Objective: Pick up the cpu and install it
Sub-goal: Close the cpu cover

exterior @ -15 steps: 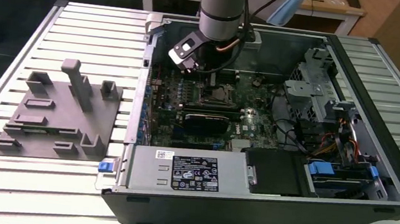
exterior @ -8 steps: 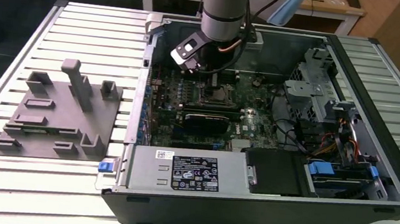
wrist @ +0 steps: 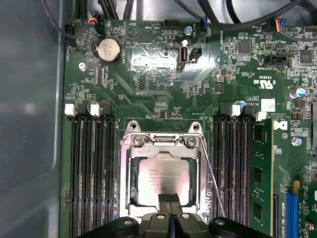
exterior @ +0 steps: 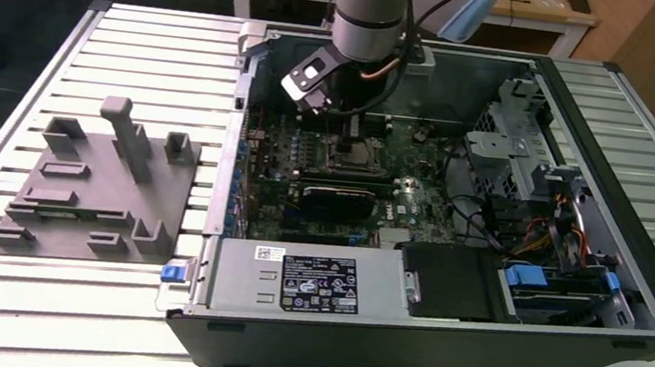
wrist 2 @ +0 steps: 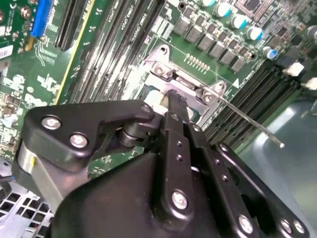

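**Operator:** How is the arm standing?

**Technician:** The grey jointed robot arm [exterior: 370,14] is reaching down from the far side into the open black computer case [exterior: 408,347]. The case is lying on its side on the pale slatted metal table [exterior: 147,46]. The wrist is pointing almost straight down over the green motherboard [wrist: 148,74].

**Operator:** And the black two-fingered gripper?

**Technician:** In the first wrist view the gripper [wrist: 169,197] is showing its fingers pressed together, with nothing between them. Its tip is lying over one edge of the cpu [wrist: 163,176], the small square chip with the pale silver face. Whether the tip is touching the chip cannot be told.

**Operator:** Where is the cpu sitting?

**Technician:** It is lying flat inside the silver metal socket frame [wrist: 163,140] on the board.

**Operator:** What is bounding the work area?

**Technician:** Banks of long black memory slots [wrist: 91,168] are running along two opposite sides of the socket, just beside it. A thin metal lever wire [wrist: 212,183] is lying between the frame and one bank. A green memory module [wrist: 260,168] is standing beyond that bank. In the exterior view a black rectangular expansion card [exterior: 339,198] is sitting near the socket, and a metal drive cage [exterior: 525,159] is rising at the exterior view's right.

**Operator:** Where is room lying open?

**Technician:** Low, flat board is stretching from the socket toward the round silver coin cell [wrist: 109,49]. The grey plastic tray with upright blocks [exterior: 81,203] is resting on the table well apart from the socket, outside the case at the exterior view's left.
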Controlling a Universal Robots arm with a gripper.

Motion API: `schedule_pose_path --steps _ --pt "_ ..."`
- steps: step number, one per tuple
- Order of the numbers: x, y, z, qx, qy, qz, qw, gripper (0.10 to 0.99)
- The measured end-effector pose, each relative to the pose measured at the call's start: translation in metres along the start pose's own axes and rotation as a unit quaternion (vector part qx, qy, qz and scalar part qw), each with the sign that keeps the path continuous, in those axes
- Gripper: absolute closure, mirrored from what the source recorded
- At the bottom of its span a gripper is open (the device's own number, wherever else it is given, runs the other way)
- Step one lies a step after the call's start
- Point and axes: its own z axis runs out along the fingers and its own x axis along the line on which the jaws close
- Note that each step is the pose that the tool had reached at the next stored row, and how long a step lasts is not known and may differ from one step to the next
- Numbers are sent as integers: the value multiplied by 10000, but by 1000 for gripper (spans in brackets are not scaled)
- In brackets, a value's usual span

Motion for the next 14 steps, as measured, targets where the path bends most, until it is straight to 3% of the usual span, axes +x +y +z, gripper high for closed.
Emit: schedule_pose_path --steps 6,14 --pt "-1 98 3 0 1 0 10000 980" --pt "0 146 7 4 0 0 10000 980"
